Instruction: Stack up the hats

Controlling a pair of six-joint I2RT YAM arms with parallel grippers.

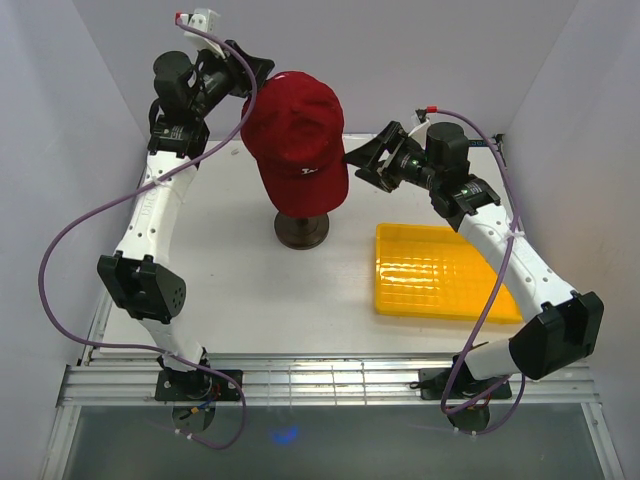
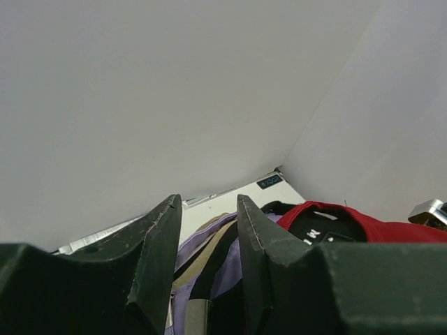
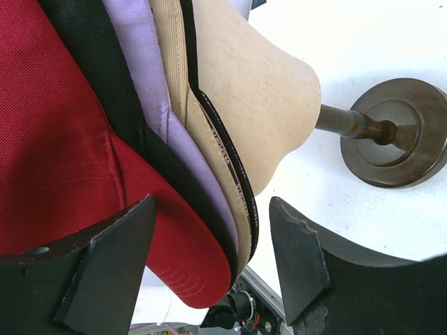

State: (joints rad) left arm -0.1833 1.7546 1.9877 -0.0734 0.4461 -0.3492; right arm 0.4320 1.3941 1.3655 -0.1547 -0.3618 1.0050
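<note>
White tabletop [image 1: 230, 300] held the mannequin head [image 3: 244, 91] wearing the stacked hats [image 1: 297, 135], red cap [image 1: 300, 120] uppermost, brims pointing toward the arm bases. I had the right gripper [image 1: 358, 168] wide open and empty just right of the brim edges. The left gripper [image 1: 255, 78], narrowly parted and empty, sat behind the crown.

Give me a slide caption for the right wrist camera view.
Open right gripper at the brims of the stacked caps, red outermost, on a beige mannequin head with a dark stand.

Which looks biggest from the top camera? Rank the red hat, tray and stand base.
1. Red hat and tray: they look about alike, and the hat sits nearer the camera, so I won't rank them.
2. Stand base: clearly smallest.
</note>
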